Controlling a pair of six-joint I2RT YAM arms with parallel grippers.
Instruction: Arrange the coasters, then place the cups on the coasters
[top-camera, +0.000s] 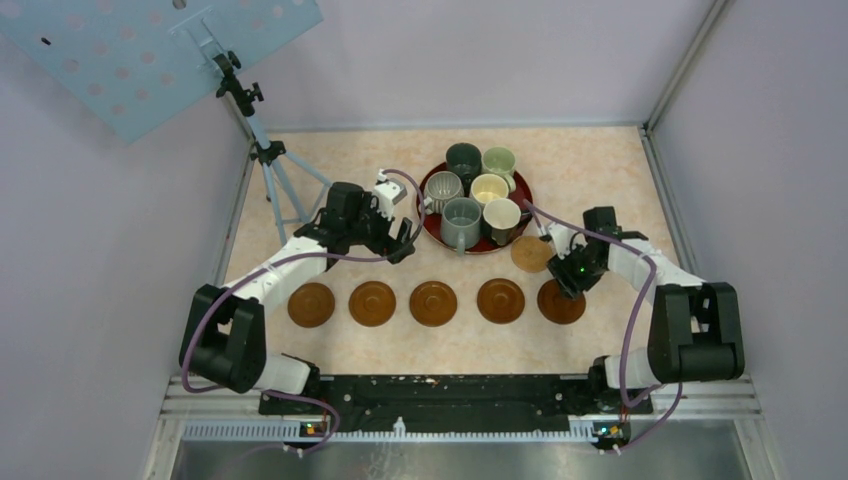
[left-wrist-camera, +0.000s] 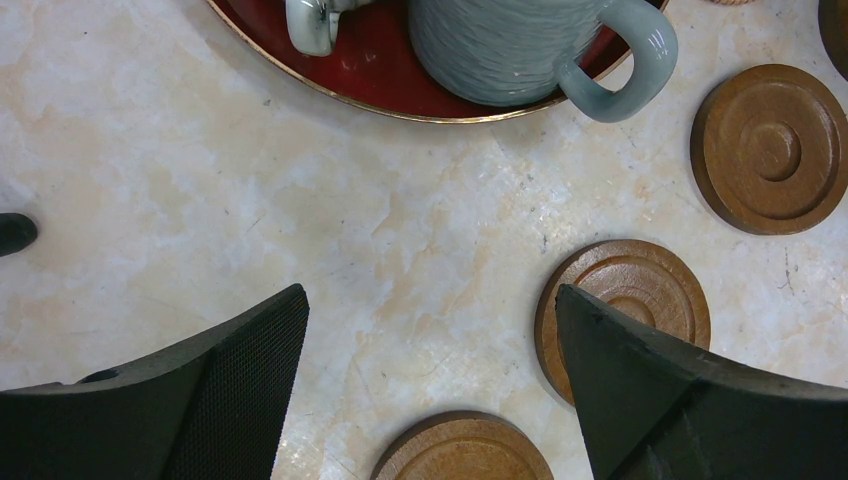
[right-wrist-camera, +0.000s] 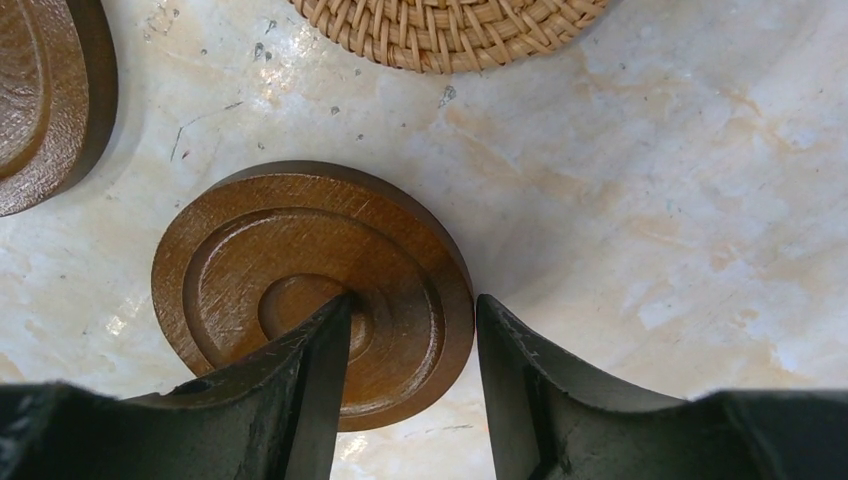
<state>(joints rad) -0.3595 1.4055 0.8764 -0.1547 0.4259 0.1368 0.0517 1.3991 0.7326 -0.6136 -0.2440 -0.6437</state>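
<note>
Five brown coasters (top-camera: 433, 302) lie in a row across the near table. My right gripper (top-camera: 570, 280) is low over the rightmost coaster (right-wrist-camera: 300, 290), which lies flat. It is half open over that coaster's right side, one finger at the centre ring and the other against the rim (right-wrist-camera: 412, 300). Six cups stand on the dark-red tray (top-camera: 430, 225): charcoal (top-camera: 463, 160), pale green (top-camera: 499, 161), ribbed grey (top-camera: 443, 190), cream-yellow (top-camera: 489, 188), grey (top-camera: 461, 222) and off-white (top-camera: 501, 218). My left gripper (left-wrist-camera: 430, 300) hangs wide open and empty left of the tray, above bare table near three coasters (left-wrist-camera: 770, 150).
A woven round mat (top-camera: 531, 253) lies between the tray and the right gripper, and it shows at the top of the right wrist view as the mat (right-wrist-camera: 450, 30). A tripod (top-camera: 270, 170) with a blue perforated panel (top-camera: 150, 50) stands at the back left. Walls close in the table.
</note>
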